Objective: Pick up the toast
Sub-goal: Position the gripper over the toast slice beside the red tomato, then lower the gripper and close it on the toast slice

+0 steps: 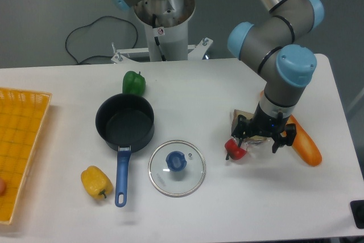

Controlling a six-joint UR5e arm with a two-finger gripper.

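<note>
End effector [265, 138] poised low over the toast [239, 119], wrist pointing straight down, fingers spread either side and nothing held. Open, then, and squared up for a top-down grab, which suits a flat slice lying on the white surface [170, 209]. Toast mostly hidden under the wrist, only a tan corner peeking out to the left, right-centre of the surface. Just left of it, a small red item [235, 149] in clear wrap, apparently touching or overlapping the toast's wrapping; hard to tell which. Orange baguette [304, 146] close on the right, partly behind the arm, so a tight spot for the fingers. Glass lid [177, 168], black pan [125, 122], green pepper [134, 83] and yellow pepper [95, 181] well apart to the left, out of the way. Grasp not yet made; likely a short descent and a squeeze needed, with the slippery wrap the risk.
</note>
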